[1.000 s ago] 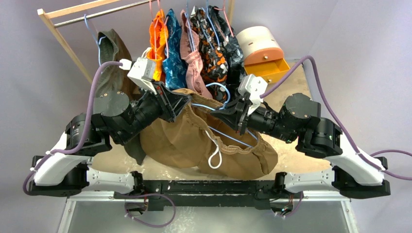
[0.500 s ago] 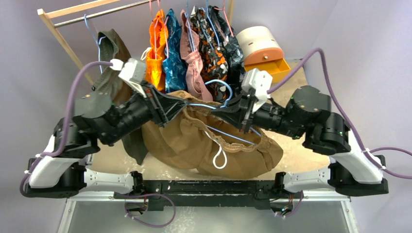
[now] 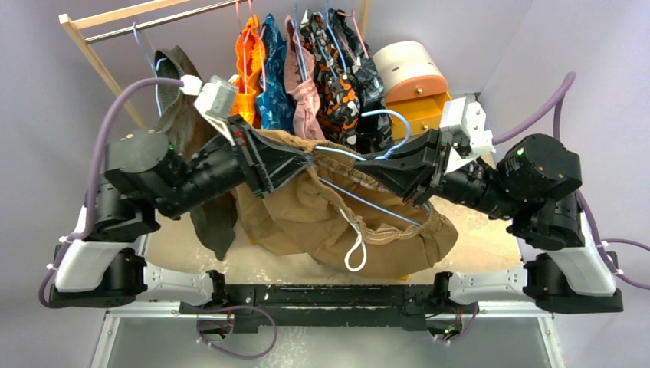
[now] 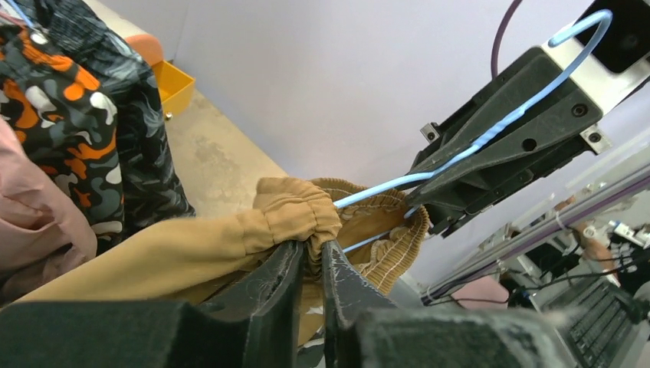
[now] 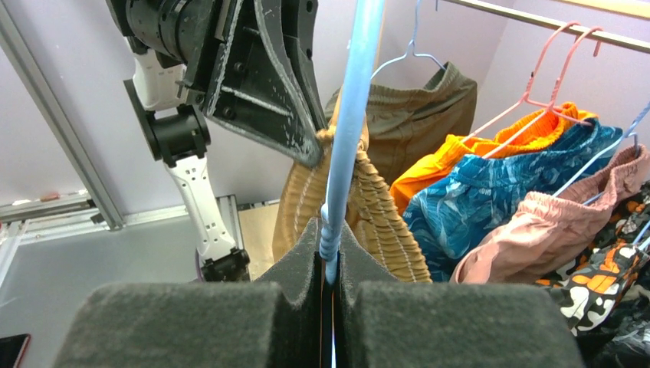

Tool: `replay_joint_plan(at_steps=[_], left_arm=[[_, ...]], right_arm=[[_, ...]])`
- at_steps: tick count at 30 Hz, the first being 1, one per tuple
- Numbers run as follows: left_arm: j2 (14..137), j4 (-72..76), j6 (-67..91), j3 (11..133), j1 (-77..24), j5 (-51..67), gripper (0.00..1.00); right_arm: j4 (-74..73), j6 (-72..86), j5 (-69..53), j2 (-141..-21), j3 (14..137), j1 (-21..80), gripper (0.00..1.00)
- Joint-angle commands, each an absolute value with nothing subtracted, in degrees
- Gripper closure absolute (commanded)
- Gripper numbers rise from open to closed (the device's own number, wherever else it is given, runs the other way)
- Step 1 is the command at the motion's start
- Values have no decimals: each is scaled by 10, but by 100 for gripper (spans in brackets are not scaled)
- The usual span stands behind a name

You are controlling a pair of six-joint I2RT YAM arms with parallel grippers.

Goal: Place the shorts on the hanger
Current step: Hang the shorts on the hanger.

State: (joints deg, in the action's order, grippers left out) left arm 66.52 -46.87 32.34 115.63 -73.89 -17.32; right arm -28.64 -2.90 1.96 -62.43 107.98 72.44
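The step in hand looked like stretching the waistband over the near end of the hanger [image 3: 360, 201], and doing it well would call for the left arm to draw the elastic along the line of the wire rather than across it, so the gathered edge slid past the shoulder instead of bunching against it; the right arm would best hold the frame level and steady, since a thin wire can twist between pads, and any letting-go should wait until the band sat over the end, or the elastic might spring back off. The left gripper [image 3: 310, 159] had its jaws drawn almost together, with only a narrow slit between them, and a bunched fold of the waistband was pinched at their tips. The right gripper [image 3: 366, 165] was clamped tight on the blue wire just below the hook, the wire running up between its pads in the right wrist view. The shorts [image 3: 306, 218] hung between the two grippers, waist opening upward with the hanger's lower bar crossing inside it, the rest sagging down toward the table [image 3: 475, 230], and the white drawstring [image 3: 354, 249] dangled in a loop at the front
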Motion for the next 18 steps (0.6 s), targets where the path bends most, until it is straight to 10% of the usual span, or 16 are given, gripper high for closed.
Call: replay_joint_plan(at_steps=[1,8,18], left_arm=[[683,-457,310,1164,-739,-124,83],[658,-432,307,1156,-739,-112,40],[565,-352,248,1197,-739,-94,28]], right_arm=[[-197,-29,-1,-624,1073,727,100],[-193,-28,-6,-615,1065,727,100],[-230,-34,-1,-619,1098,727,100]])
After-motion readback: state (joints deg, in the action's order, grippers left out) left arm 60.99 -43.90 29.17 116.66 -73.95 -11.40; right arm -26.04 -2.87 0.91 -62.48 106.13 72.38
